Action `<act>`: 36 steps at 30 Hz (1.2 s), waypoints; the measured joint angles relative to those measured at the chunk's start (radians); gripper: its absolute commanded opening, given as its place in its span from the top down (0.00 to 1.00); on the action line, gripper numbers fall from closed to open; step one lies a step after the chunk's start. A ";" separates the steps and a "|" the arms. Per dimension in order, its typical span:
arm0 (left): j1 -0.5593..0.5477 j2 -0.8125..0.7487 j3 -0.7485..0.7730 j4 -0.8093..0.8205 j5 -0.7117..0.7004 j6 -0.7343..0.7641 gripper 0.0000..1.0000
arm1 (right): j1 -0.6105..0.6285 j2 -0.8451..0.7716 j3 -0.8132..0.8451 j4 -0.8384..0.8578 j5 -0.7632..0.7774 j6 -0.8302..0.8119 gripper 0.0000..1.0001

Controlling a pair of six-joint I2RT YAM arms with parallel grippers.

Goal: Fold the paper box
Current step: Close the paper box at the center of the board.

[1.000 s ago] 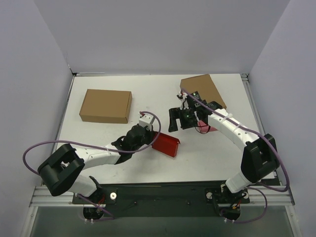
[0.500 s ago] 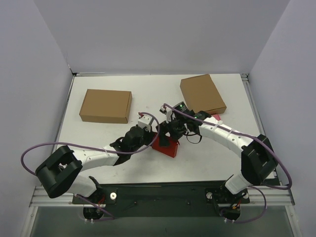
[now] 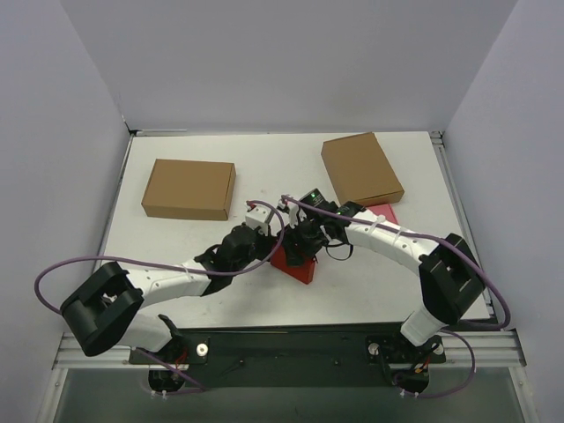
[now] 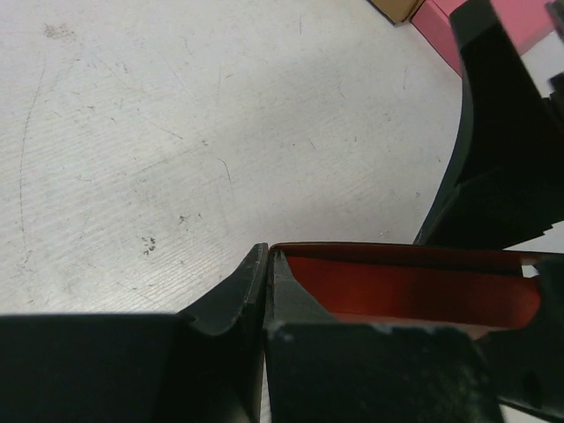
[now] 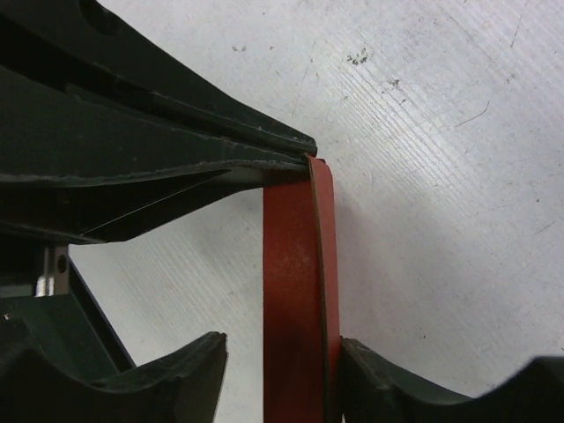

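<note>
The paper box (image 3: 300,267) is a small red open box at the table's middle, its thin wall (image 5: 295,264) standing upright. My left gripper (image 3: 271,248) is shut on that wall's end; the left wrist view shows the jaws (image 4: 267,254) pinched on the red edge, with the box's inside (image 4: 405,284) to their right. My right gripper (image 3: 298,245) reaches in from the right and straddles the same wall. In the right wrist view, the right gripper (image 5: 282,352) has one finger (image 5: 370,370) against the wall. The other finger (image 5: 189,361) stands a gap away.
A brown box (image 3: 189,188) lies at the back left and another (image 3: 361,167) at the back right. A small pink box (image 3: 382,213) sits just behind the right arm. White walls close in the table on three sides.
My right arm swung left from the pink box to the red box, and its jaws have narrowed around the wall. The left gripper kept its grip in place.
</note>
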 measured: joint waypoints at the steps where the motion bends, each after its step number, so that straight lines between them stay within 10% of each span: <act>1: 0.000 -0.003 0.000 -0.004 0.000 0.000 1.00 | 0.002 0.006 0.000 -0.001 0.006 -0.005 0.58; 6: -0.005 -0.021 0.000 -0.027 0.000 0.000 1.00 | 0.010 0.017 0.000 -0.005 0.045 -0.013 0.67; 15: 0.042 -0.097 -0.001 -0.149 0.075 -0.003 0.58 | 0.028 -0.001 0.000 -0.022 0.130 -0.048 0.67; 24: 0.263 -0.105 0.038 -0.245 0.389 -0.020 0.58 | 0.021 -0.011 0.000 -0.028 0.214 -0.104 0.67; 36: 0.285 0.103 0.239 -0.219 0.573 -0.026 0.62 | 0.021 -0.008 0.002 -0.030 0.229 -0.127 0.67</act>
